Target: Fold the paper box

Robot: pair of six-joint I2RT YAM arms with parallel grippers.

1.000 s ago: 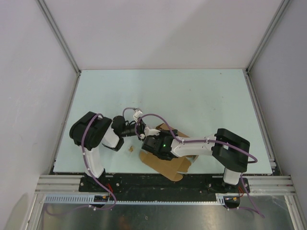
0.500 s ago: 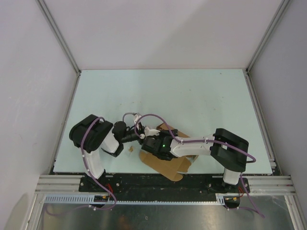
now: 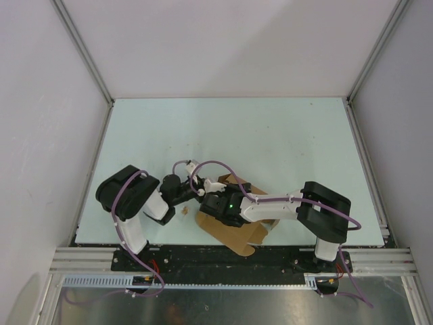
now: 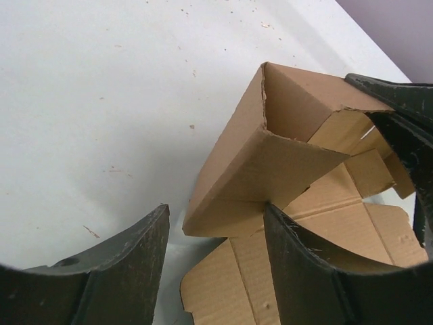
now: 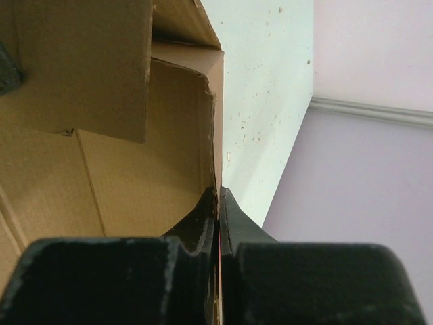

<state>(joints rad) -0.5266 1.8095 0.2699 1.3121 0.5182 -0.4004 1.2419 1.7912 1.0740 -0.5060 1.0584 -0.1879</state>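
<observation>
The paper box (image 3: 237,229) is brown cardboard, partly folded, lying near the table's front edge between the two arms. In the left wrist view one wall (image 4: 260,172) stands raised and folded over the flat sheet (image 4: 243,284). My left gripper (image 4: 216,211) is open, and the raised wall's lower corner sits between its fingers; the right finger (image 4: 304,271) rests against that wall's edge. My right gripper (image 5: 218,198) is shut on the thin upright edge of another cardboard wall (image 5: 169,156). From above, both grippers meet over the box's left end (image 3: 206,196).
A tiny brown scrap (image 3: 183,212) lies on the pale table (image 3: 270,135) just left of the box. Grey walls and metal rails enclose the table on three sides. Purple cables loop over both arms.
My left arm's elbow has drawn back toward the near edge and its jaws have widened. The right arm and the box have barely moved.
</observation>
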